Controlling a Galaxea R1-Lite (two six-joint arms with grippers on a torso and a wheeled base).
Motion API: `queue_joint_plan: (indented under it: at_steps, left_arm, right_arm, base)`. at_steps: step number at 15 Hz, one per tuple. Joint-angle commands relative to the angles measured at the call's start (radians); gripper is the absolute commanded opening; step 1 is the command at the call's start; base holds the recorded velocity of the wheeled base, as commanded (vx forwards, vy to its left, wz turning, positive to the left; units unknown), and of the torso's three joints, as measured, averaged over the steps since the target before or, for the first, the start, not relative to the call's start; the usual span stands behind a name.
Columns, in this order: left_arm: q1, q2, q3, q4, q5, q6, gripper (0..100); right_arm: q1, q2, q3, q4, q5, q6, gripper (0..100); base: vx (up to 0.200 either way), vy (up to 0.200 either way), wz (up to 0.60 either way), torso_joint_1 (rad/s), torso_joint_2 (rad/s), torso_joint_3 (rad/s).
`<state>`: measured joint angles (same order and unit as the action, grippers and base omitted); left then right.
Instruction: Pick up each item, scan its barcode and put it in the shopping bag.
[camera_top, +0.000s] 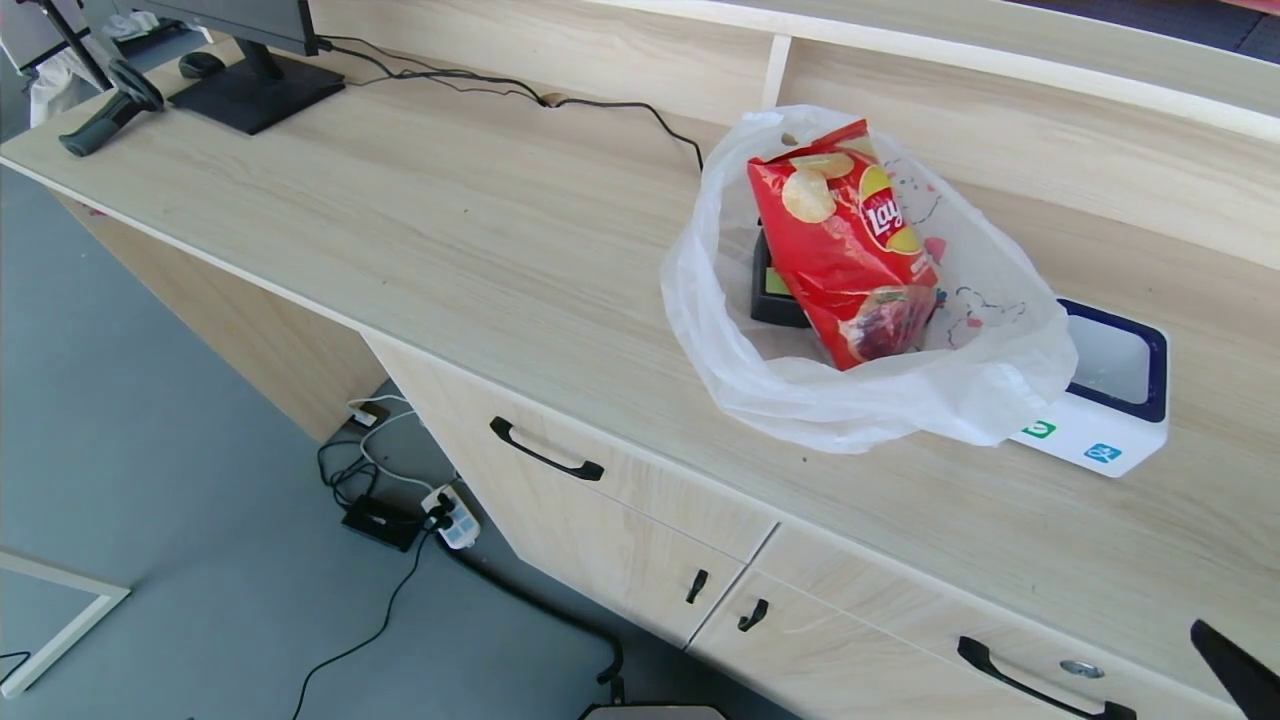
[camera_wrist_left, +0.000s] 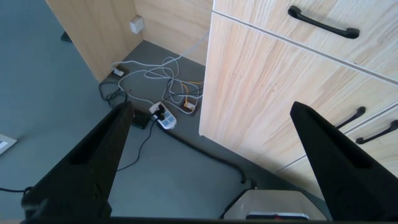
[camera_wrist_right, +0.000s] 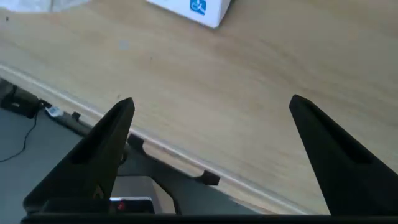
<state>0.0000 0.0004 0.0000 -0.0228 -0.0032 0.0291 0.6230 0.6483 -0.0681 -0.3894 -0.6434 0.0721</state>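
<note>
A red chips bag (camera_top: 848, 245) stands tilted inside the white plastic shopping bag (camera_top: 990, 390) on the wooden counter, with a dark boxed item (camera_top: 775, 290) tucked behind it. A white scanner box (camera_top: 1110, 400) with a dark-rimmed window sits just right of the bag, and its corner (camera_wrist_right: 196, 9) shows in the right wrist view. My right gripper (camera_wrist_right: 211, 134) is open above the counter's front edge, right of the scanner, holding nothing; one fingertip (camera_top: 1235, 665) pokes in at the lower right. My left gripper (camera_wrist_left: 214, 146) is open and empty, down in front of the cabinet drawers above the floor.
A monitor stand (camera_top: 255, 90), a mouse (camera_top: 200, 64) and a handheld scanner (camera_top: 105, 110) sit at the counter's far left. A black cable (camera_top: 600, 105) runs along the back. Drawers with black handles (camera_top: 545, 450) front the counter. A power strip and cables (camera_top: 440, 515) lie on the floor.
</note>
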Motion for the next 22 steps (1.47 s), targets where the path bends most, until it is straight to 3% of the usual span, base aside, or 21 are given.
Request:
queue_joint_plan:
  at_steps: [1,4,6,9,10,13,15,16,18,22]
  left_arm:
    - [0.0,0.0,0.0,0.0,0.0,0.0,100]
    - [0.0,0.0,0.0,0.0,0.0,0.0,100]
    - [0.0,0.0,0.0,0.0,0.0,0.0,100]
    - [0.0,0.0,0.0,0.0,0.0,0.0,100]
    - [0.0,0.0,0.0,0.0,0.0,0.0,100]
    - [0.0,0.0,0.0,0.0,0.0,0.0,100]
    - [0.0,0.0,0.0,0.0,0.0,0.0,100]
    - [0.0,0.0,0.0,0.0,0.0,0.0,100]
    - [0.0,0.0,0.0,0.0,0.0,0.0,100]
    - [0.0,0.0,0.0,0.0,0.0,0.002,100]
  right_arm:
    - [0.001,-0.045,0.068,0.087,0.053,0.026,100]
    - [-0.002,-0.177,0.065,0.251,0.14,0.005,100]
    - [-0.049,-0.168,0.053,0.245,0.123,0.005,100]
    - [-0.404,-0.167,0.051,0.261,0.117,0.011,100]
    - [-0.47,-0.184,0.059,0.262,0.122,0.009,100]
    - [-0.454,-0.426,0.05,0.374,0.238,-0.094,100]
    - [-0.453,-0.483,0.053,0.354,0.297,-0.152,100]
    - [-0.44,-0.493,0.068,0.326,0.507,-0.155,100]
    - [-0.45,-0.518,0.063,0.4,0.636,-0.146,100]
    - [-0.5,-0.553,0.068,0.386,0.602,-0.092,100]
  base:
    - [0.0,0.0,0.0,0.0,0.0,0.0]
    - [0.0,0.0,0.0,0.0,0.0,0.0]
    - [0.0,0.0,0.0,0.0,0.0,0.0]
    - [0.0,0.0,0.0,0.0,0.0,0.0]
    - [0.0,0.0,0.0,0.0,0.0,0.0]
    - [0.0,0.0,0.0,0.0,0.0,0.0]
    - [0.0,0.0,0.0,0.0,0.0,0.0]
    - [0.0,0.0,0.0,0.0,0.0,0.0]
    - [0.0,0.0,0.0,0.0,0.0,0.0]
    - [0.0,0.0,0.0,0.0,0.0,0.0]
